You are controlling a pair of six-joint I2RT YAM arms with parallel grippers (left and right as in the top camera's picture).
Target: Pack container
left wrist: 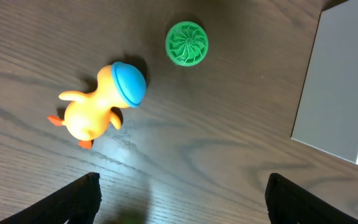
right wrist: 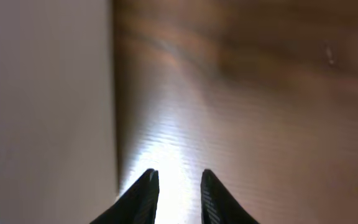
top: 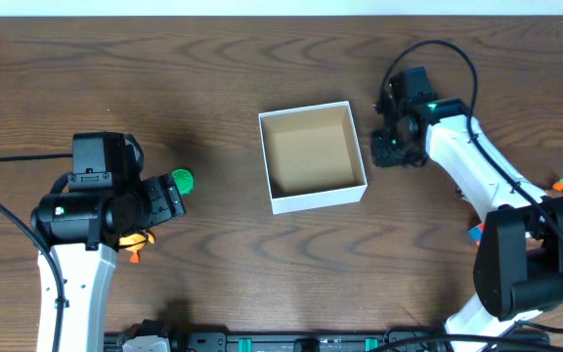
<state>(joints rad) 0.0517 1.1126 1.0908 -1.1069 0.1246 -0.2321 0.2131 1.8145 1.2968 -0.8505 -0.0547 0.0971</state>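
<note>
The container, a square white-walled box with a tan inside, stands open and empty in the middle of the table. My left gripper is open wide and empty, high over the wood. Just beyond it lie a green ribbed round toy and an orange duck with a blue cap. In the left wrist view the duck lies on its side left of the green toy, with the container's wall at the right. My right gripper hovers beside the container's right wall, its fingers a narrow gap apart with nothing between them.
A small orange piece lies near the right edge. A red and blue piece shows beside the right arm's base. The table's far edge runs along the top of the overhead view.
</note>
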